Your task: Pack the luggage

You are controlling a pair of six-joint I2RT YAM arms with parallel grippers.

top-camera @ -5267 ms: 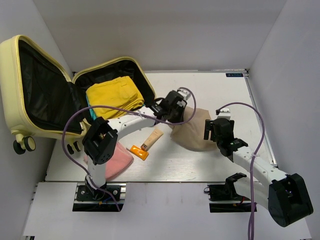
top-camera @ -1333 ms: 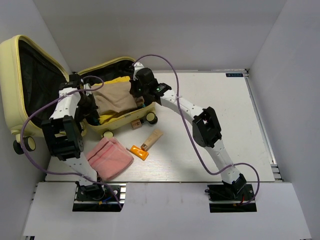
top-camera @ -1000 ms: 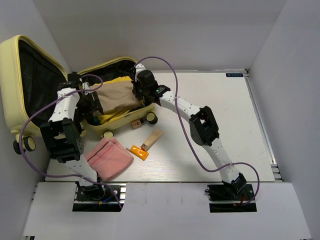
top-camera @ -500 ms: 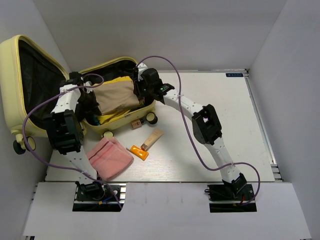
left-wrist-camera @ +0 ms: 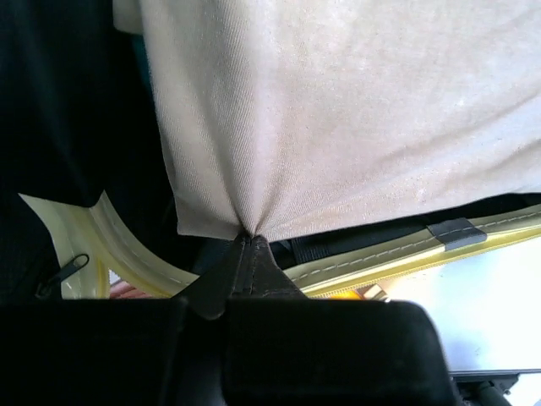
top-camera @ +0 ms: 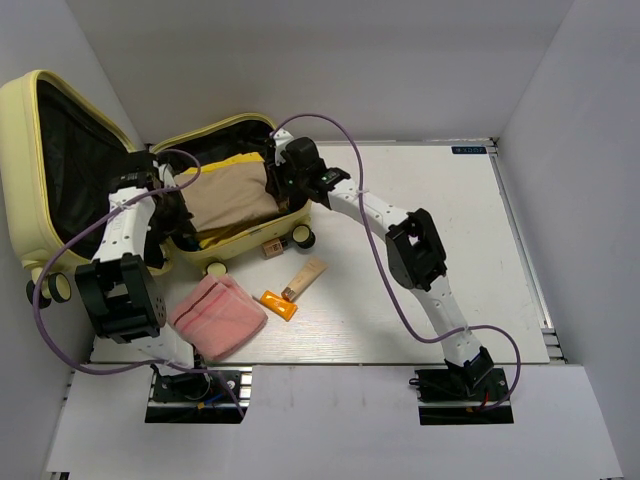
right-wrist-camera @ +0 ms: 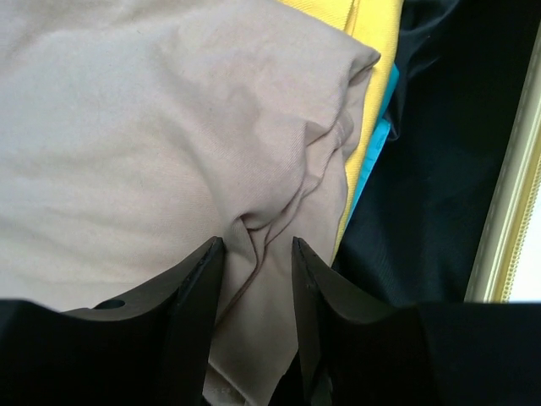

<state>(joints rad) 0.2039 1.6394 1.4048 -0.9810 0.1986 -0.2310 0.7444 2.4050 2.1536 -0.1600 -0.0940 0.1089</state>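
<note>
The pale yellow luggage lies open at the back left, its lid standing up with black lining. A beige cloth lies in its base on top of a yellow garment. My left gripper is at the cloth's left edge and is shut on a pinch of it. My right gripper is at the cloth's right edge. It is open, its fingers either side of a slack fold of the cloth. The yellow garment and a blue layer show beneath.
A folded pink towel, an orange packet, a beige tube and a small brown item lie on the white table in front of the luggage. Its wheels face the table. White walls enclose the table.
The beige cloth has gone from the table's middle into the luggage, on top of the yellow garment. In the last second both arms have shifted only slightly.
</note>
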